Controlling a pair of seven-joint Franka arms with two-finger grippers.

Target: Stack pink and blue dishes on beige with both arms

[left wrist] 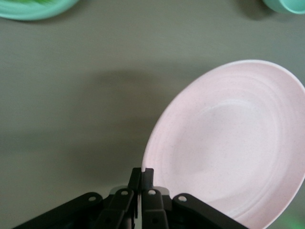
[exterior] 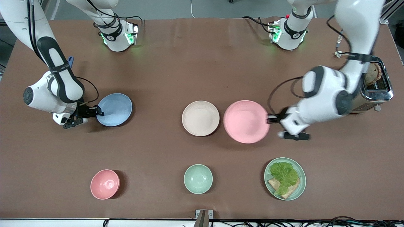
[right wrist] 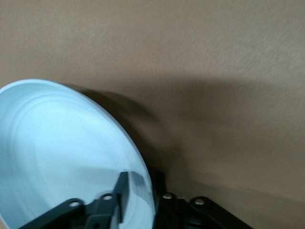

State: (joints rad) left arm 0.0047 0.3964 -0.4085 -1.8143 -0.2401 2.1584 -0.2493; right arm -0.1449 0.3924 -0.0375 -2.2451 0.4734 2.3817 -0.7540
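The pale pink plate (exterior: pixel 246 121) hangs tilted above the table, right beside the beige plate (exterior: pixel 200 118), which lies flat at the table's middle. My left gripper (exterior: pixel 269 119) is shut on the pink plate's rim at the edge toward the left arm's end; in the left wrist view the pink plate (left wrist: pixel 233 143) fills the right part of the frame with the left gripper (left wrist: pixel 142 172) pinched on its rim. The light blue plate (exterior: pixel 114 109) lies toward the right arm's end of the table. My right gripper (exterior: pixel 98 110) is closing on the blue plate's (right wrist: pixel 62 157) rim, seen at the right gripper (right wrist: pixel 143 183).
Near the front camera stand a small pink bowl (exterior: pixel 105 184), a mint-green bowl (exterior: pixel 198 178) and a mint-green plate (exterior: pixel 299 190) with lettuce and bread. A toaster (exterior: pixel 375 85) with bread sits at the left arm's end.
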